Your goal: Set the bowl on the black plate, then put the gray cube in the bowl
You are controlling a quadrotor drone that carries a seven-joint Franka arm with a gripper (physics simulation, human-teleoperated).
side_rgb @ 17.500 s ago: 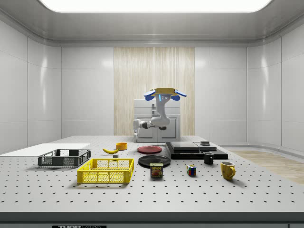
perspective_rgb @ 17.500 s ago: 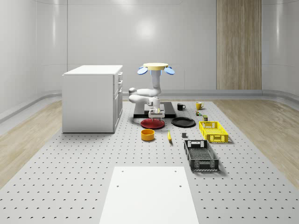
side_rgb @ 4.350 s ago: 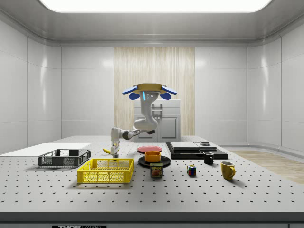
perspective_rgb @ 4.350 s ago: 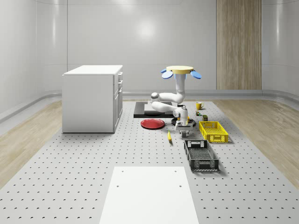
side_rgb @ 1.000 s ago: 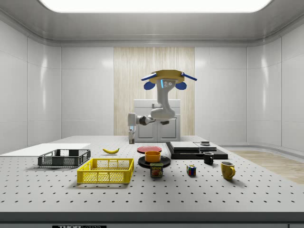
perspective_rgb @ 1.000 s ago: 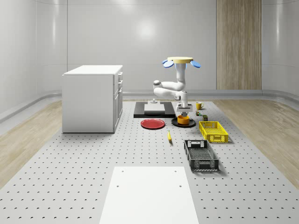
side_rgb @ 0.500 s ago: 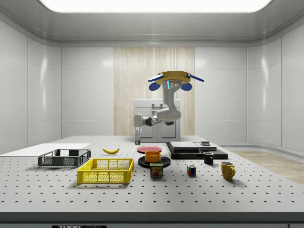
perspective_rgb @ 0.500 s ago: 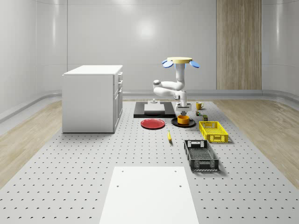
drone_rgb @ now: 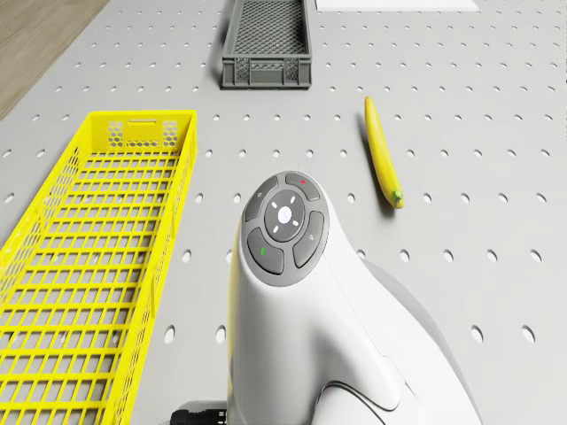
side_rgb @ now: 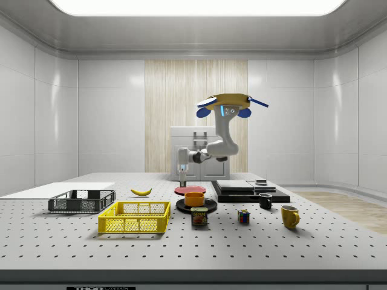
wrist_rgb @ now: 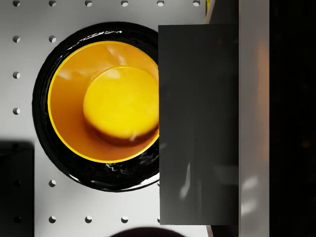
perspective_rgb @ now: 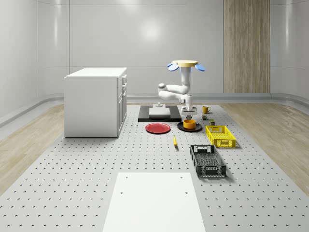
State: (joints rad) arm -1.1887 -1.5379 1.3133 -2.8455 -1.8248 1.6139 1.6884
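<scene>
Round orange bowl seated on glossy black plate, directly beneath gripper. Gripper state: cannot tell. Drone hovering above bench. Gray cube not identified. Risk judged: low arm sweep clipping bowl rim, shifting it off plate.

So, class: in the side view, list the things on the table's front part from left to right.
Dark crate → yellow basket → tin can → colored cube → yellow mug.
</scene>
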